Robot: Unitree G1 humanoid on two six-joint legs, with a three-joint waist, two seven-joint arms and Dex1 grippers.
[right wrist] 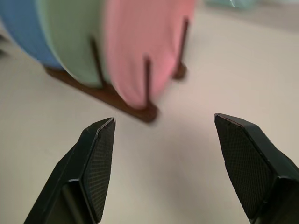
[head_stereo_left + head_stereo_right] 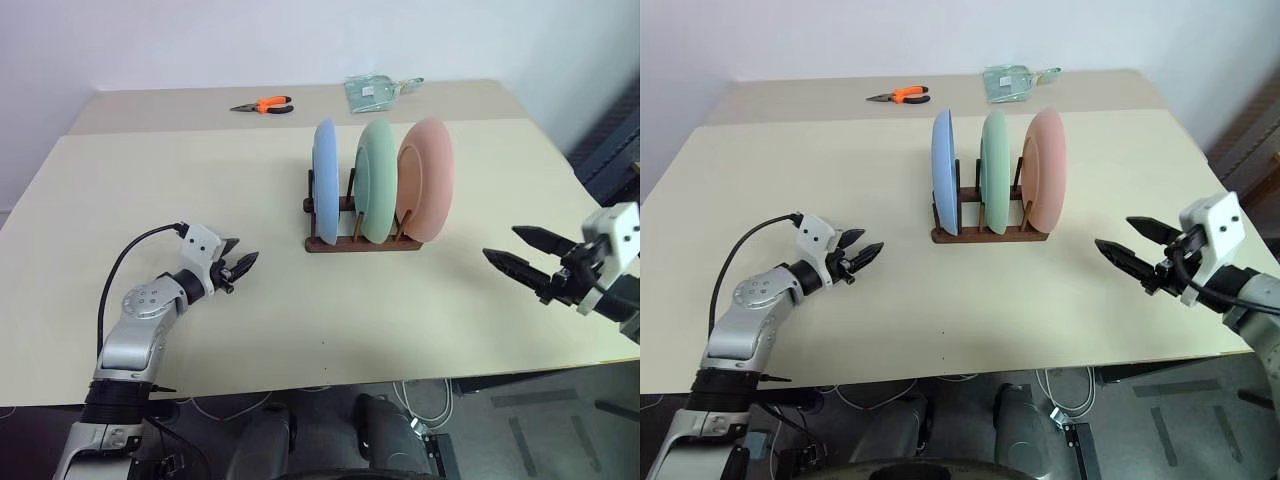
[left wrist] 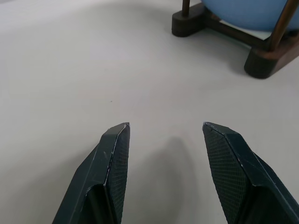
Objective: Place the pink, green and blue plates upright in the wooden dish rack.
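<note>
Centrally, the wooden dish rack (image 2: 360,238), dark brown with thin round pegs on two base rails, stands on the smooth cream bench (image 2: 200,190). Slotted upright in it, from the robot's left: blue plate (image 2: 325,180), green plate (image 2: 376,178), pink plate (image 2: 426,178), all matte round discs. Left gripper (image 2: 243,268) and right gripper (image 2: 512,250), tapered black textured jaws spread apart and empty, flank the rack. Orange-handled pliers (image 2: 264,105) lie at the far edge.
</note>
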